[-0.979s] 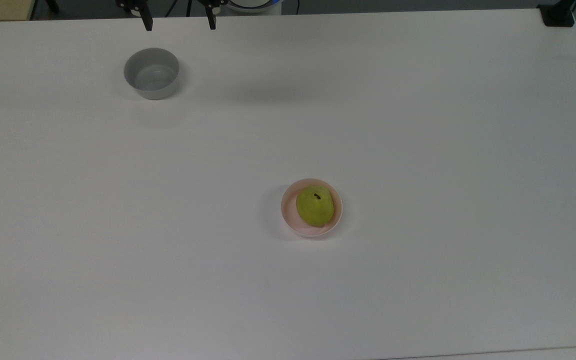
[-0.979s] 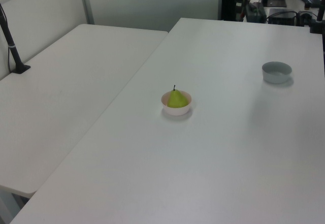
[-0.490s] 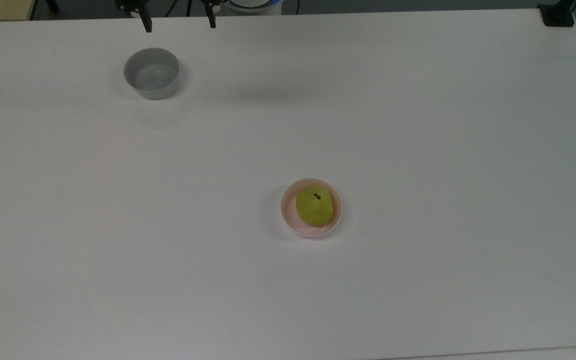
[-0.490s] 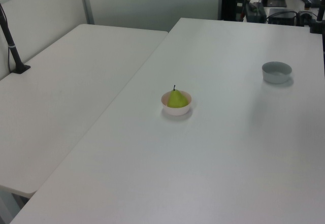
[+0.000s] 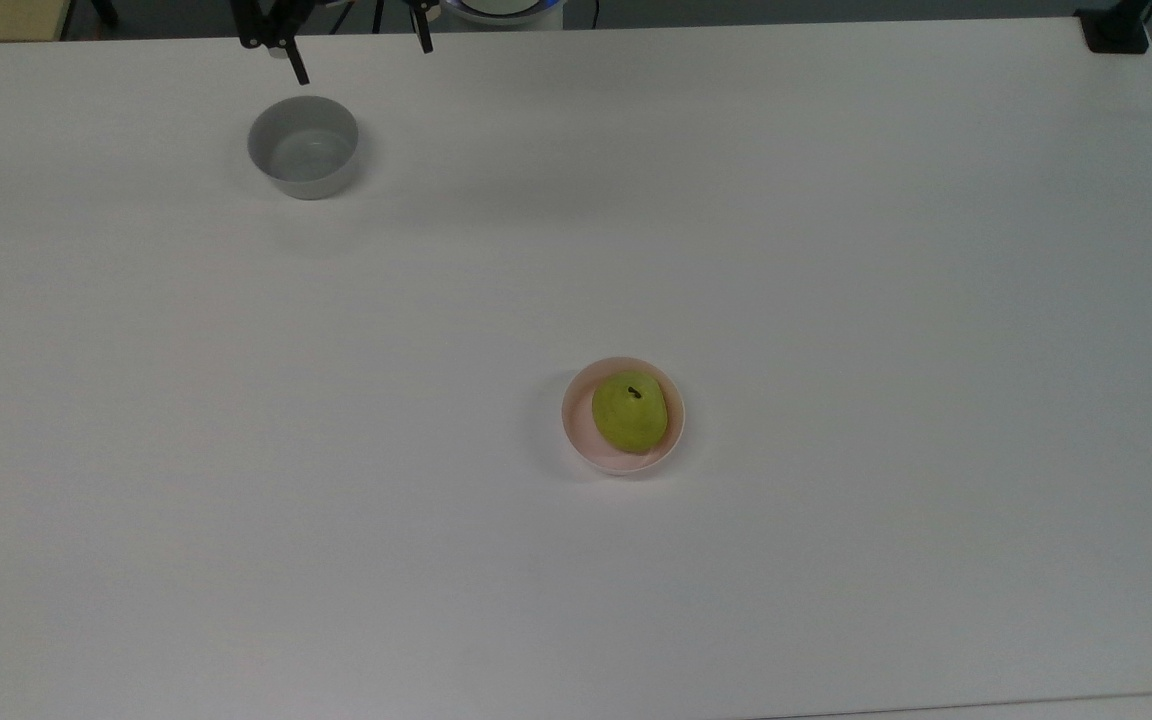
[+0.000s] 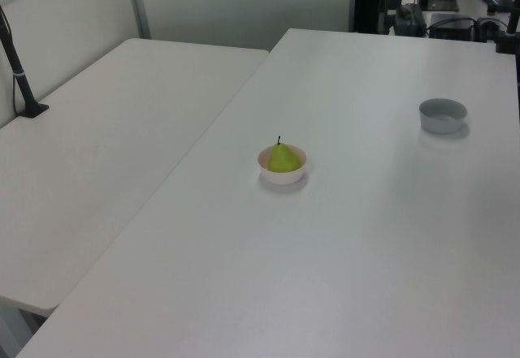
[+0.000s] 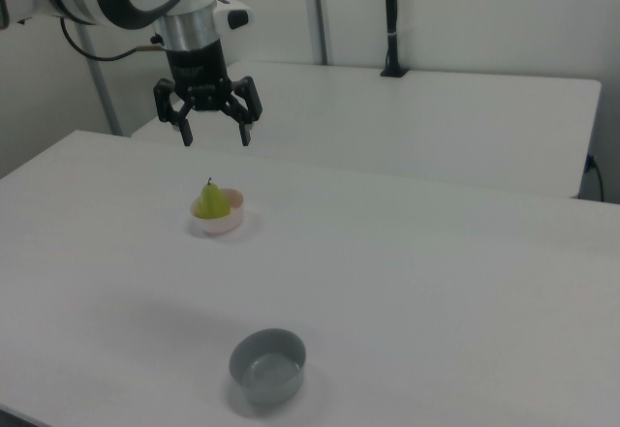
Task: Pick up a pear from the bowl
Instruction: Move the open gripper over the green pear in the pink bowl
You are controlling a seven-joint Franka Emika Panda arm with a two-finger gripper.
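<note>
yellow-green pear [image 7: 211,200] sits ungrasped in the pale pink plastic bowl [image 7: 231,222], well below the open, empty end effector [image 7: 211,137]; everything remains.

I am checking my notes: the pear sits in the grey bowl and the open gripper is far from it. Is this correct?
Not quite: the pear sits in the pink bowl, as the top view shows; the grey bowl holds nothing. The open gripper is indeed away from it.

No text, label, brand, number or sign can be read on anything in these views.
</note>
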